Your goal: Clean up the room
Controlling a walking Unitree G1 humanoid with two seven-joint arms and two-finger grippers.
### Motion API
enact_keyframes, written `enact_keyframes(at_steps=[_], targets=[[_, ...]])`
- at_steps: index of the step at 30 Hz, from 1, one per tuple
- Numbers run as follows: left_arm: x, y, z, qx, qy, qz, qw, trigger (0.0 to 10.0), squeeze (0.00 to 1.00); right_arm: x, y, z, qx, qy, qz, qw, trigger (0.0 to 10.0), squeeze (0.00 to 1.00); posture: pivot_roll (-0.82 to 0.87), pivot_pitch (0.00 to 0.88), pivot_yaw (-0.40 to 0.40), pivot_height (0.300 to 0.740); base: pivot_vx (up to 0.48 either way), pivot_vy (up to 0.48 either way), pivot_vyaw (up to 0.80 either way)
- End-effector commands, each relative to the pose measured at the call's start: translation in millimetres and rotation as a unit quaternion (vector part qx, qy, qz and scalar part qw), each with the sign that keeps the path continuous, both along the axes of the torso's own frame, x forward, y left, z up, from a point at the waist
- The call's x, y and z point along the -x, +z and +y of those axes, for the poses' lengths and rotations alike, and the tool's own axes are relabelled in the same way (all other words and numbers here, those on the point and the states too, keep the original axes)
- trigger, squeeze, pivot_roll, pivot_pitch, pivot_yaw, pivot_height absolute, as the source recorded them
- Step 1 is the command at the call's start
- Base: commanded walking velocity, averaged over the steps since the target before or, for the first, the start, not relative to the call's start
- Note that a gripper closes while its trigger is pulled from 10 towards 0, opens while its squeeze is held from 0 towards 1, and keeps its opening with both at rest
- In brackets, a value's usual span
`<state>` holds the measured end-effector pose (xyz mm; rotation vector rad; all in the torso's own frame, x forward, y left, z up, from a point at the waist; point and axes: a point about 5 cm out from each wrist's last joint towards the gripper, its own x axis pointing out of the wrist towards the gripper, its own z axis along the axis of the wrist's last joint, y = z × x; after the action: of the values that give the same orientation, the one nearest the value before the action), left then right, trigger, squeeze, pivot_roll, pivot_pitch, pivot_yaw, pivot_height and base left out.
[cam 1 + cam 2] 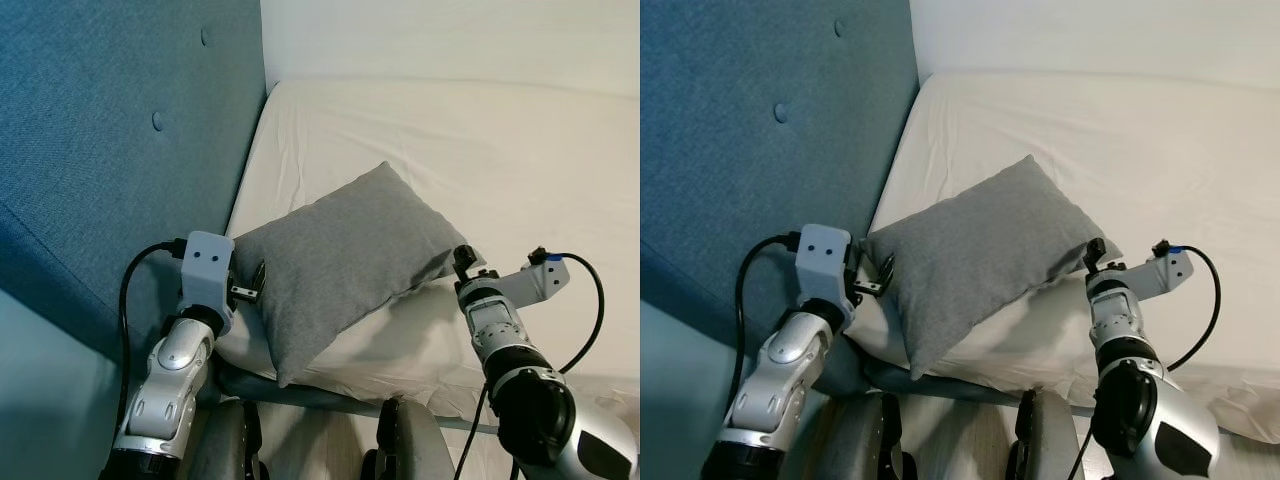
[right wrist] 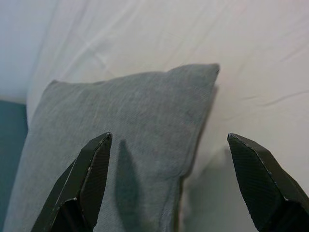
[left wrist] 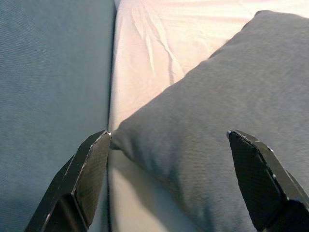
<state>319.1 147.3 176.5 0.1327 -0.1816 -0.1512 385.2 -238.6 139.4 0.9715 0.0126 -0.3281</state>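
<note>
While the grey pillow [image 1: 345,260] lies askew at the bed's [image 1: 520,160] near edge by the blue headboard [image 1: 110,150], the left pincer [image 1: 250,285] and right pincer [image 1: 463,262] flank its ends, both spread, apparently to lift it.

I'm looking down at one grey fabric pillow [image 1: 345,262], rectangular with a fine woven texture, plump and unwrinkled, lying flat and turned diagonally on the near part of the white-sheeted bed [image 1: 480,150]. Its left corner sits just beside the blue padded headboard [image 1: 110,150], its far corner points up the mattress, and its near corner hangs a little over the front edge of the mattress. From the wrist cameras I can see it casts a soft shadow on the creased sheet, and its seams look neat and closed
</note>
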Motion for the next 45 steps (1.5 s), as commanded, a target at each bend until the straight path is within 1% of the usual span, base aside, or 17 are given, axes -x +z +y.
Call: enact_keyframes(at_steps=[1, 5, 6, 7, 14, 18, 22, 23, 24, 25, 26, 31, 34, 39, 43, 44, 45], targets=[[0.4, 2.0, 5.2, -0.016, 0.014, -0.010, 1.000, 10.0, 0.00, 0.5, -5.9, 6.0, -0.026, 0.010, 0.003, 1.000, 10.0, 0.00, 0.21, 0.361, -0.001, 0.596, 0.000, 0.000, 0.00], [-2.2, 7.1, 10.4, -0.022, 0.024, -0.020, 0.999, 10.0, 0.00, -5.7, 2.0, 19.1, -0.035, 0.047, -0.019, 0.998, 10.0, 0.00, 0.22, 0.364, 0.000, 0.596, 0.000, 0.000, 0.00], [-2.7, 7.8, 11.4, -0.023, 0.026, -0.021, 0.999, 10.0, 0.00, -7.6, 4.1, 24.9, -0.035, 0.062, -0.026, 0.997, 10.0, 0.00, 0.22, 0.366, -0.001, 0.596, 0.000, 0.000, 0.00], [-3.1, 8.1, 11.9, -0.024, 0.028, -0.021, 0.999, 10.0, 0.00, -10.3, 6.2, 36.3, -0.018, 0.094, -0.029, 0.995, 10.0, 0.00, 0.22, 0.365, 0.002, 0.596, 0.000, 0.000, 0.00], [-3.2, 7.1, 7.0, -0.026, 0.022, -0.020, 0.999, 10.0, 0.00, -11.2, 3.3, 51.0, 0.017, 0.129, -0.019, 0.991, 10.0, 0.00, 0.22, 0.368, 0.007, 0.596, 0.000, 0.000, 0.00], [-2.6, 6.8, 3.7, -0.026, 0.016, -0.021, 0.999, 10.0, 0.00, -9.4, -0.5, 48.0, 0.014, 0.118, -0.011, 0.993, 10.0, 0.00, 0.22, 0.367, 0.008, 0.596, 0.000, 0.000, 0.00], [-0.7, 6.4, 0.8, -0.024, 0.007, -0.019, 1.000, 10.0, 0.00, -5.2, -5.2, 32.0, -0.026, 0.065, -0.007, 0.998, 10.0, 0.00, 0.23, 0.370, 0.009, 0.596, 0.000, 0.000, 0.00], [-0.7, 6.4, 0.8, -0.024, 0.007, -0.019, 1.000, 10.0, 0.00, -5.2, -5.2, 32.0, -0.026, 0.065, -0.007, 0.998, 10.0, 0.00, 0.23, 0.370, 0.009, 0.596, 0.000, 0.000, 0.00], [0.5, 6.7, 0.5, -0.024, 0.004, -0.019, 1.000, 10.0, 0.00, -3.1, -7.3, 25.2, -0.037, 0.044, -0.004, 0.998, 10.0, 0.00, 0.24, 0.374, 0.012, 0.596, 0.000, 0.000, 0.00], [1.7, 6.7, 0.5, -0.026, 0.001, -0.018, 1.000, 10.0, 0.00, -0.9, -9.8, 19.6, -0.037, 0.031, 0.003, 0.999, 10.0, 0.00, 0.24, 0.375, 0.014, 0.596, 0.000, 0.000, 0.00], [1.7, 6.7, 0.5, -0.026, 0.001, -0.018, 1.000, 10.0, 0.00, -0.9, -9.8, 19.6, -0.037, 0.031, 0.003, 0.999, 10.0, 0.00, 0.24, 0.375, 0.014, 0.596, 0.000, 0.000, 0.00], [5.3, 8.7, 4.4, -0.035, -0.003, -0.017, 0.999, 10.0, 0.00, 5.9, -17.9, 5.5, 0.007, 0.016, 0.039, 0.999, 10.0, 0.00, 0.27, 0.401, 0.046, 0.596, 0.000, 0.000, 0.00], [5.8, 9.6, 5.5, -0.037, -0.003, -0.018, 0.999, 10.0, 0.00, 6.6, -18.6, 3.8, 0.013, 0.014, 0.044, 0.999, 10.0, 0.00, 0.27, 0.402, 0.048, 0.596, 0.000, 0.000, 0.00], [3.3, 13.3, 14.3, -0.051, 0.007, -0.020, 0.998, 10.0, 0.00, 7.9, -20.7, 0.9, 0.059, 0.021, 0.076, 0.995, 10.0, 0.00, 0.28, 0.410, 0.055, 0.596, 0.000, 0.000, 0.00], [2.8, 15.1, 16.5, -0.054, 0.010, -0.022, 0.998, 10.0, 0.00, 6.6, -18.1, 1.6, 0.053, 0.023, 0.068, 0.996, 10.0, 0.00, 0.28, 0.409, 0.056, 0.596, 0.000, 0.000, 0.00], [2.4, 18.2, 20.4, -0.058, 0.016, -0.026, 0.998, 10.0, 0.00, 0.8, -9.6, 10.2, 0.022, 0.046, 0.028, 0.998, 10.0, 0.00, 0.29, 0.408, 0.059, 0.596, 0.000, 0.000, 0.00], [2.4, 18.2, 20.4, -0.058, 0.016, -0.026, 0.998, 10.0, 0.00, 0.8, -9.6, 10.2, 0.022, 0.046, 0.028, 0.998, 10.0, 0.00, 0.29, 0.408, 0.059, 0.596, 0.000, 0.000, 0.00]])
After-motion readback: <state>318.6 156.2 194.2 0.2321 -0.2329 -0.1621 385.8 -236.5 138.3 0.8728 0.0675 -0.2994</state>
